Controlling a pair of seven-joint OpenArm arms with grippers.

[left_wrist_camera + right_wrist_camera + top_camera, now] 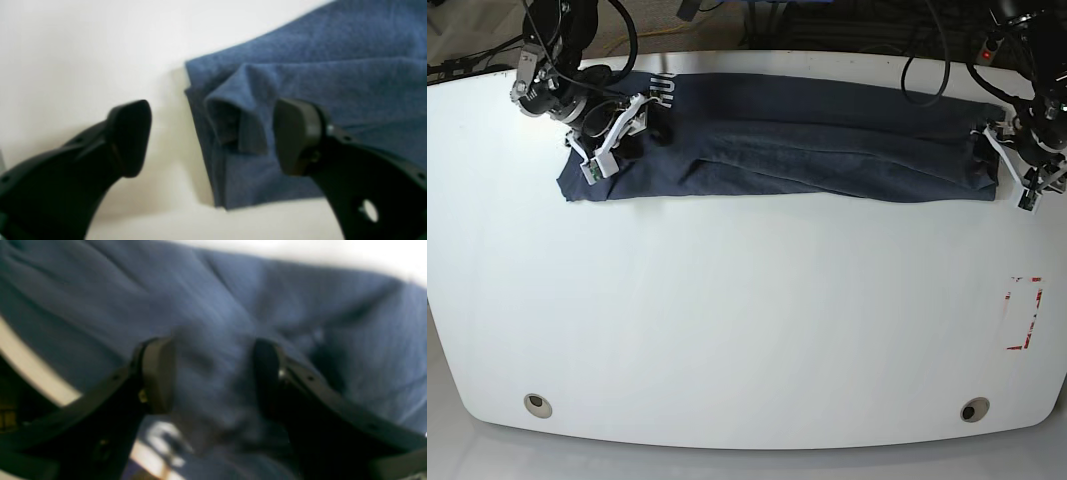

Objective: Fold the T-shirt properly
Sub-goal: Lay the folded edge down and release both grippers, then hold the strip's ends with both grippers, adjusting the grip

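T-shirt (787, 150): dark navy cotton, folded into a long band lying across the far part of the white table (727, 330), running nearly from one arm to the other. White block lettering shows at the band's upper left edge in the base view, only partly visible and too small to read there. In the right wrist view a few blurred white marks show on the cloth, also unreadable.

Left gripper (213, 136): jaws spread wide, nothing between them held. It sits at the T-shirt's end corner, where a small flap of cloth is turned up; one finger stands over bare table, the other over the fabric.

Right gripper (213, 373): at the opposite end of the band. A bunched ridge of cloth lies between its jaws. The picture is blurred, and I cannot tell whether the jaws pinch it or stand loose.

Red-and-white rectangular marking (1024, 313): on the table surface, well apart from the shirt; no legible writing.
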